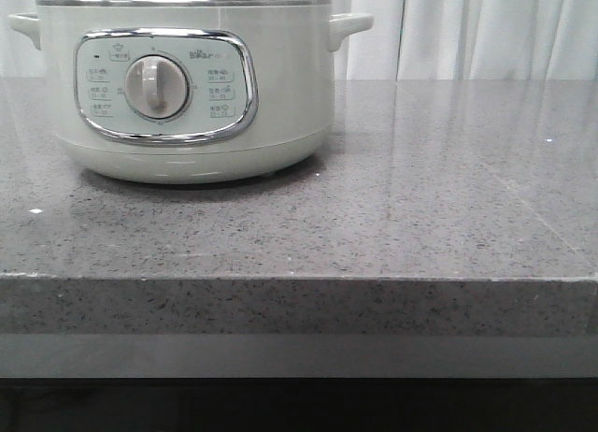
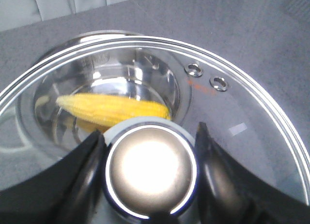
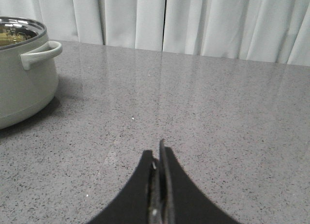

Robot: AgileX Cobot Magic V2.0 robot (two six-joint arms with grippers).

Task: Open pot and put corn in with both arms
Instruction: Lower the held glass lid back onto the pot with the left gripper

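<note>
In the front view the pot [image 1: 187, 86] stands on the grey speckled worktop [image 1: 420, 208], toward its far left corner and well back from the near edge. Its chrome-framed control panel [image 1: 166, 86] faces the near edge, with the round dial [image 1: 156, 86] at the middle. A side handle [image 1: 348, 25] juts out toward the right edge, and the other one [image 1: 23, 25] shows at the left. A steel rim runs along the top of the pot. White curtains [image 1: 486, 30] hang behind the far edge. Neither arm shows here.

In the left wrist view the left gripper [image 2: 151, 158] has its two black fingers [image 2: 89, 166] closed around the round shiny knob [image 2: 151, 171] of a glass lid [image 2: 242, 103] with a steel rim; the fingers press against both sides of the knob. Two small steam holes [image 2: 207, 76] sit in the glass. Through the glass the steel inner bowl of the pot [image 2: 145, 69] is seen, and the corn [image 2: 114, 110] lies on its side inside it, yellow kernels up. Whether the lid rests on the pot or hangs just above it cannot be told.

In the right wrist view the right gripper [image 3: 159, 185] has its fingers pressed together with nothing between them, over bare worktop [image 3: 218, 117]. The pot [image 3: 22, 69] is well apart from it, with one handle [image 3: 41, 53] pointing its way, and the curtains [image 3: 193, 20] hang along the far edge.
</note>
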